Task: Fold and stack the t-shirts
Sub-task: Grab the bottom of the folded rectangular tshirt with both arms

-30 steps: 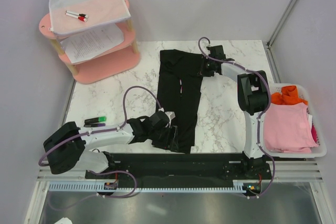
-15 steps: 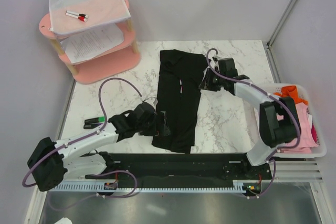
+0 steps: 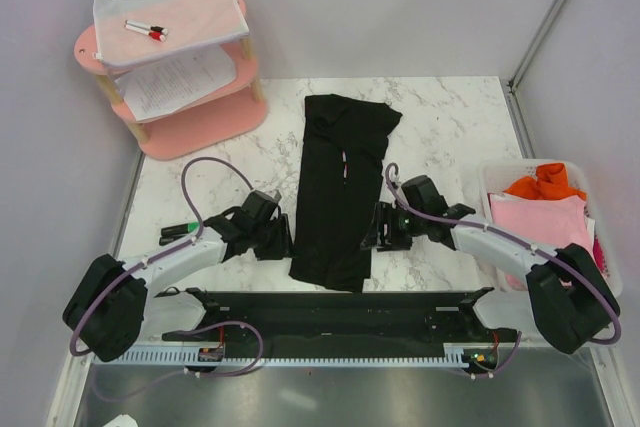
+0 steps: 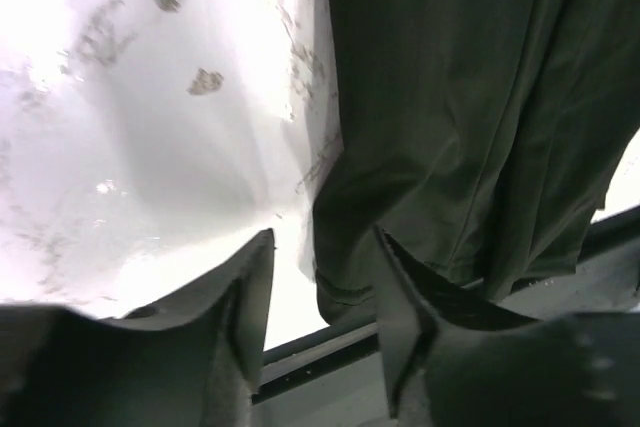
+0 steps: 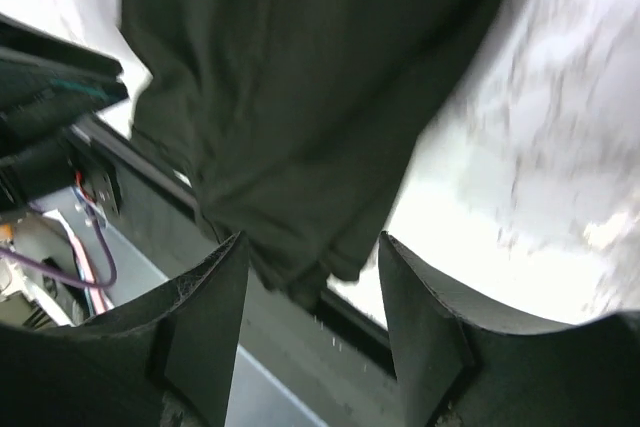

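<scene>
Nearest the bases, we find both grippers low over the near side of the table (image 3: 440, 137), flanking the near hem of the black shirt (image 3: 340, 187). The left gripper (image 3: 274, 237) sits just beside the hem's left edge and the right gripper (image 3: 380, 234) sits at its right edge. In each wrist view the jaws stand apart with nothing clamped between them, and the shirt's near corner (image 4: 345, 292) (image 5: 300, 277) shows in the gap beyond.

The shirt lies flat as a narrow strip. Its long axis runs from the near edge straight away from the arms, and it widens slightly at the far end. We judge that the coming move depends on this: each arm is about equally near its own hem corner, so the near end could be carried along that axis toward the far end.

To the right, well apart from the strip, a basket (image 3: 603, 293) holds a pink shirt (image 3: 540, 237) with an orange shirt (image 3: 545, 182) behind it.
</scene>
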`<act>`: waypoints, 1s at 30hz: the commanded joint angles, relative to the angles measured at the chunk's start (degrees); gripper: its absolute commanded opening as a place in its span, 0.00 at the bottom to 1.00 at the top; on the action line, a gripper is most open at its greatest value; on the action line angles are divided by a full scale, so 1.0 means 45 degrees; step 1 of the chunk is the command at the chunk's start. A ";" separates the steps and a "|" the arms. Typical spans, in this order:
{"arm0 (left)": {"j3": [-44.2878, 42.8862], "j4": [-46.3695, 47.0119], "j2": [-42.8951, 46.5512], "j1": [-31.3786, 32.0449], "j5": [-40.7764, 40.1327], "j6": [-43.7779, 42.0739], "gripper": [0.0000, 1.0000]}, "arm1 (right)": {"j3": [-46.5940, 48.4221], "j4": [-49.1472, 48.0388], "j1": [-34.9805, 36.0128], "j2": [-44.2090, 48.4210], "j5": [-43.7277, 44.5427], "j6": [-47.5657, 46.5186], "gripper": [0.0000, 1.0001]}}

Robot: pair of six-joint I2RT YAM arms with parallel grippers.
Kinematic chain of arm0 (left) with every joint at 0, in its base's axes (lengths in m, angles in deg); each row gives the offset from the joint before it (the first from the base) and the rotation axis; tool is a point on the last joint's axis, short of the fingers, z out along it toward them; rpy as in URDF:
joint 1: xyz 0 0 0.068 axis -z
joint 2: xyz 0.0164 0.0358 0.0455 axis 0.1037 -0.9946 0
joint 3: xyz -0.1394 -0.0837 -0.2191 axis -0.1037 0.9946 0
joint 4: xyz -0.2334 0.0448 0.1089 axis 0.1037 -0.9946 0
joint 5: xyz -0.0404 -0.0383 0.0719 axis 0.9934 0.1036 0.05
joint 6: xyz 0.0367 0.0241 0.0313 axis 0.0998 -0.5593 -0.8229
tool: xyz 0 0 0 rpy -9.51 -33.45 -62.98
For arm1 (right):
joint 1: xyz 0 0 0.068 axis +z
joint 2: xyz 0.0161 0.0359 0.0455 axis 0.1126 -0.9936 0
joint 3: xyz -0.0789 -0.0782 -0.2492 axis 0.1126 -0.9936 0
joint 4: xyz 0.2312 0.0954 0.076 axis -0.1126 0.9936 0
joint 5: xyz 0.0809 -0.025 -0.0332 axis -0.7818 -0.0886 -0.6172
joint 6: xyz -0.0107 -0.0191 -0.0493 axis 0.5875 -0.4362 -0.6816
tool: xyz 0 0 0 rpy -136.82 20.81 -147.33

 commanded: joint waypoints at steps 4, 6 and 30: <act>0.0713 0.1245 -0.0349 -0.0052 0.1634 -0.0150 0.47 | -0.0796 0.1762 0.0526 0.1122 -0.0082 0.1120 0.62; 0.0791 0.1440 -0.0526 -0.0033 0.1772 -0.0131 0.49 | -0.1011 0.1919 0.0565 0.1162 -0.0121 0.1158 0.62; 0.0478 0.3218 -0.2792 0.1881 0.2476 0.0807 0.02 | -0.2417 -0.2475 0.1659 -0.0653 -0.0609 0.3189 0.60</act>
